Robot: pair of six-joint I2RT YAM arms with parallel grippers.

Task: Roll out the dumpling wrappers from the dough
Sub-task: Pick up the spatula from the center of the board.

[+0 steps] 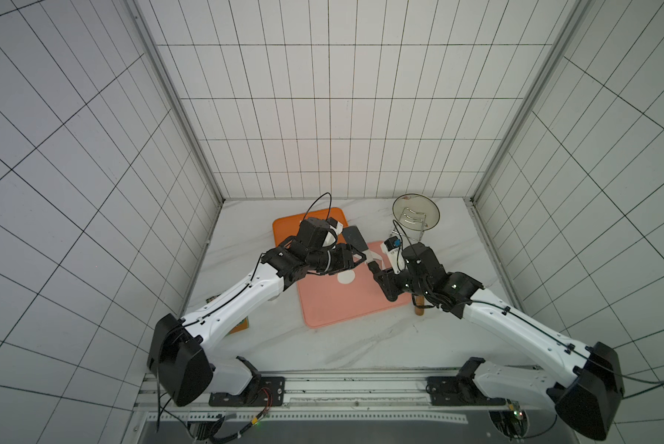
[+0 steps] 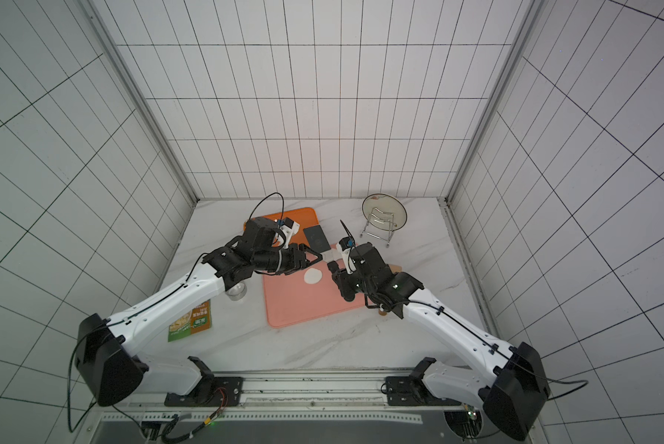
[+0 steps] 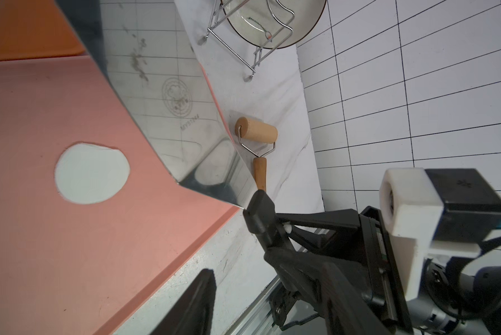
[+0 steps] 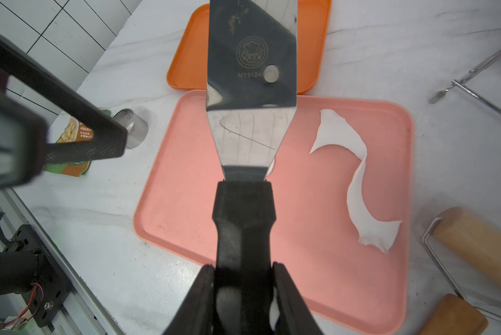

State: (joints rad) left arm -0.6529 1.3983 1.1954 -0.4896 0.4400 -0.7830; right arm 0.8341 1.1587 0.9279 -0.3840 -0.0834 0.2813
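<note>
1. Checking the grip: right claw (image 4: 243, 268) pinching the black handle of the spatula (image 4: 252, 72), blade raised over the pink tray (image 4: 185, 188) and pointing toward 11 o'clock.
2. Noting the left claw (image 2: 316, 256) spread and holding nothing, hovering just beside the blade; bringing it in to take the spatula.
3. Locating the work: one dumpling wrapper (image 3: 92, 173) lying flat near 12 o'clock on the pink tray; the ragged dough (image 4: 353, 179) strip lying toward 2 o'clock on the same tray, apart from the disc.
4. Judging the step in hand as passing the spatula from the right claw to the left, high above the tray.
5. Steadying the far edge with the free claw only if the disc starts sliding.
6. Probably carrying toward the orange tray (image 4: 185, 55) at 11 o'clock, blade level.
7. Avoiding the roller (image 3: 256, 134) at 4 o'clock and the ring cutter (image 4: 131, 127) at 9 o'clock on the bench (image 4: 98, 217).
</note>
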